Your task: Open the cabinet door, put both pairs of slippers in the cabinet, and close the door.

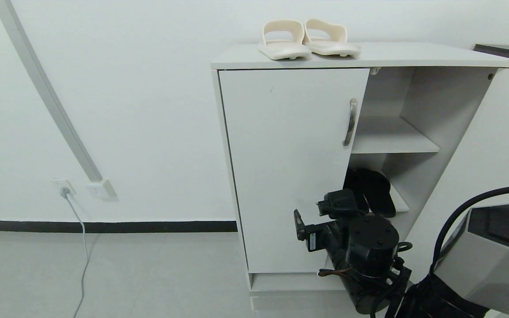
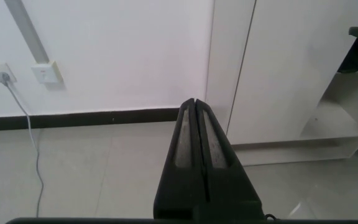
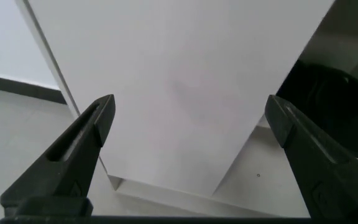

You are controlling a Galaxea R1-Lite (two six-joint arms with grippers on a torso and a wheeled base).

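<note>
A white cabinet [image 1: 413, 55] stands against the wall with its left door [image 1: 290, 168] closed and its right door [image 1: 493, 145] swung open. A beige pair of slippers [image 1: 309, 39] rests on the cabinet top. A black pair of slippers [image 1: 371, 192] lies on the lower shelf inside, and the right wrist view shows this black pair [image 3: 328, 99] too. My right gripper [image 1: 320, 212] hovers low, open and empty, in front of the closed door's free edge [image 3: 190, 106]. My left gripper [image 2: 194, 106] is shut and empty, over the floor left of the cabinet [image 2: 272, 68].
The upper shelf [image 1: 391, 137] inside holds nothing. The closed door carries a metal handle [image 1: 351, 121]. A wall socket with a cable [image 1: 64, 190] and a slanted conduit [image 1: 47, 92] are at the left. Grey floor [image 1: 126, 274] lies open left of the cabinet.
</note>
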